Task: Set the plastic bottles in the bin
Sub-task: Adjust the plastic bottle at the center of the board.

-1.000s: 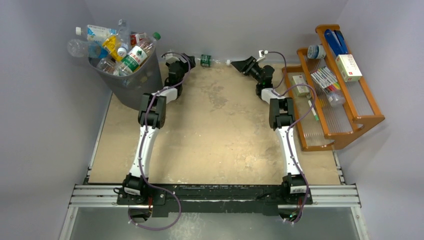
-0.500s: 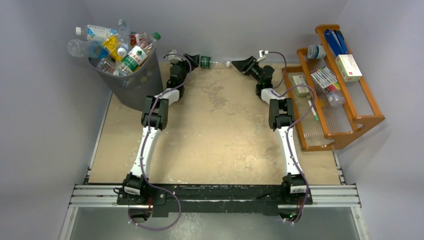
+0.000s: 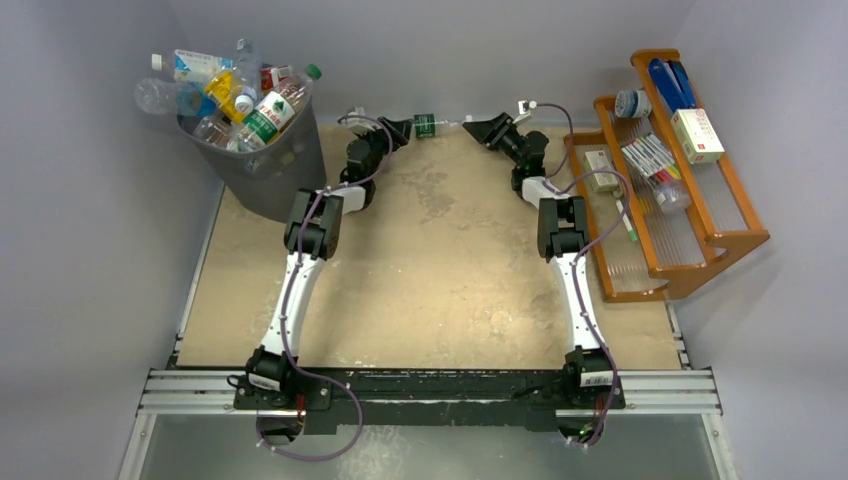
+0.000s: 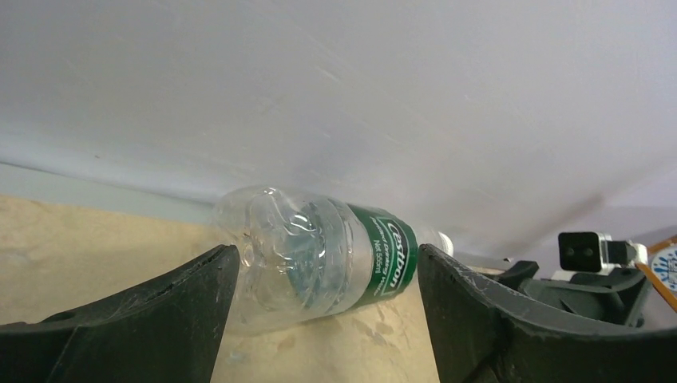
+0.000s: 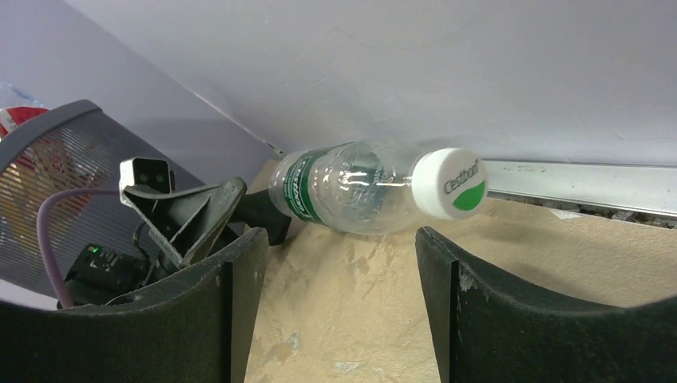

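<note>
Moved since one second ago: left pincer [image 3: 402, 128] has swung right along the far edge of the worktop [image 3: 440, 270]; the loose bottle [image 3: 425, 124] has slid slightly right with it.

Item 1, loose bottle: clear plastic, crumpled at the base, with a green label in white lettering and a white cap marked green. It lies on its side at the far middle edge of the worktop, along the foot of the back wall [image 3: 430, 50], base to the left and cap to the right.

Item 2, left pincer: fingers apart, flanking the bottle's base, grasping nothing.

Item 3, right pincer [image 3: 476, 127]: fingers apart, just right of the cap, facing it, nothing between them.

Item 4, bin [image 3: 270, 170]: dark grey, at the far left corner, near the left arm.

Item 5, heaped bottles [image 3: 262, 115]: piled above the bin's rim, with green, red, blue and yellow labels.

Item 6, wooden rack [image 3: 700, 250]: orange, along the right side, holding small boxes, pens and a tape roll.

Obstructions: the wall stands directly behind the bottle, and the two pincers face each other across it.
</note>
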You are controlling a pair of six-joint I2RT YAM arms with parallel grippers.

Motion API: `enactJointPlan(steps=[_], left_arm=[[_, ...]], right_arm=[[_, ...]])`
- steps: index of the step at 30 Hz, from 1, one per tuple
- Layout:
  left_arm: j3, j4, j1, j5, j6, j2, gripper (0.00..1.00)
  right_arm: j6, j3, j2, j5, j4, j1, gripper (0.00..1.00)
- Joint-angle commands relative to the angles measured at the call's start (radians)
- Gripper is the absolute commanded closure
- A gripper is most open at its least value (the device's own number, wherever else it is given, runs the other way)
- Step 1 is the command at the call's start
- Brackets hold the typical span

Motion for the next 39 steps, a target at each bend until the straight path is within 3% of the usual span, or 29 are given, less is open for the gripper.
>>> enactJointPlan(steps=[1,9,13,20,25,29,35,39], left_arm=[[-0.069,0.013,-0.021,0.044,-0.022,-0.071,0.19],[-0.197,0.106,-0.035,0.056,-0.063,-0.139,0.2],[-0.27,0.156,-0.053,0.06,-0.083,-0.181,0.2],[-0.24,0.129,-0.112,0.143,-0.079,-0.2,0.21],[-0.233,0.086,-0.157,0.237,-0.073,-0.237,0.21],[-0.339,0.095,-0.174,0.31,-0.081,-0.339,0.21],[-0.531,-0.164,-0.164,0.232,0.111,-0.592,0.21],[-0.4,-0.359,-0.163,0.156,0.207,-0.554,0.19]], right_arm=[[0.007,0.014,0.025,0.003,0.038,0.023,0.3],[0.033,-0.066,-0.009,-0.006,0.093,0.023,0.32],[0.07,-0.241,-0.083,-0.036,0.205,0.018,0.32],[0.09,-0.502,-0.206,-0.077,0.308,-0.012,0.33],[0.075,-0.662,-0.3,-0.11,0.321,-0.036,0.33],[0.032,-0.783,-0.388,-0.107,0.302,-0.047,0.34],[-0.012,-0.902,-0.487,-0.092,0.266,-0.068,0.35],[-0.066,-0.93,-0.534,-0.071,0.182,-0.079,0.29]])
